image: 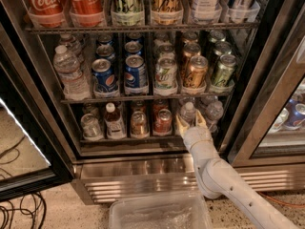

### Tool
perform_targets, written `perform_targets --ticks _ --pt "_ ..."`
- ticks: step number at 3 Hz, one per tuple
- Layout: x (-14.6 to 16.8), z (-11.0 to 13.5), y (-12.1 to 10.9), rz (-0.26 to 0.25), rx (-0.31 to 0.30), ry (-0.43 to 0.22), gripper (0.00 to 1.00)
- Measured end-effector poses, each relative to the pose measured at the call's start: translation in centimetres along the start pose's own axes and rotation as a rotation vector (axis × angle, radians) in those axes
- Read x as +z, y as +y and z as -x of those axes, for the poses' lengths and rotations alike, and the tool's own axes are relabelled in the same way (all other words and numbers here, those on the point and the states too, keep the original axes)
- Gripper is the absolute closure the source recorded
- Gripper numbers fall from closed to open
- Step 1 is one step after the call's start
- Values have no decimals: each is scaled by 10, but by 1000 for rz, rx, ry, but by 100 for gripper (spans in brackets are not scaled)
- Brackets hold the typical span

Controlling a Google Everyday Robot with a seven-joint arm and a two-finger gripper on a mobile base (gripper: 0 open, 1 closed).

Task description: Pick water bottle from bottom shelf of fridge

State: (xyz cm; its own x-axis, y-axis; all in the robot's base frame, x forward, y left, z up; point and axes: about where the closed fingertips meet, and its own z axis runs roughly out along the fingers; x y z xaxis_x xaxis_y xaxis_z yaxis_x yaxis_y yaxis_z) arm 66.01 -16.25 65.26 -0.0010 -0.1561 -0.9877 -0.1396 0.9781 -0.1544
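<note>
Fridge (250, 94) is standing open and filling pretty much the whole view, with its racks packed with drinks and the shiny louvred base (138, 185) running along the bottom. The white arm (224, 180) is reaching up from the lower right, passing over a clear plastic bin (157, 213) that's sitting on the floor in front.

The bottom shelf (128, 139) is carrying a row of cans, with a white-capped bottle (113, 120) sitting second from the left. The gripper (190, 123) is poking in at the shelf's right end with its 2 fingers spread, 1 on each side of the water bottle (188, 112). That bottle is standing upright near the front of the shelf, just right of a red can (163, 120). Can't tell if the fingers are actually squeezing it. Another clear bottle (213, 112) is sitting just to its right.
</note>
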Motion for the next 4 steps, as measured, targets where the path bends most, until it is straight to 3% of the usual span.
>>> perform_targets --ticks 2,3,4 --pt "0 0 0 0 0 0 99" --pt "-4 15 -3 0 24 -43 100" --pt "-11 44 -8 13 79 -163 100"
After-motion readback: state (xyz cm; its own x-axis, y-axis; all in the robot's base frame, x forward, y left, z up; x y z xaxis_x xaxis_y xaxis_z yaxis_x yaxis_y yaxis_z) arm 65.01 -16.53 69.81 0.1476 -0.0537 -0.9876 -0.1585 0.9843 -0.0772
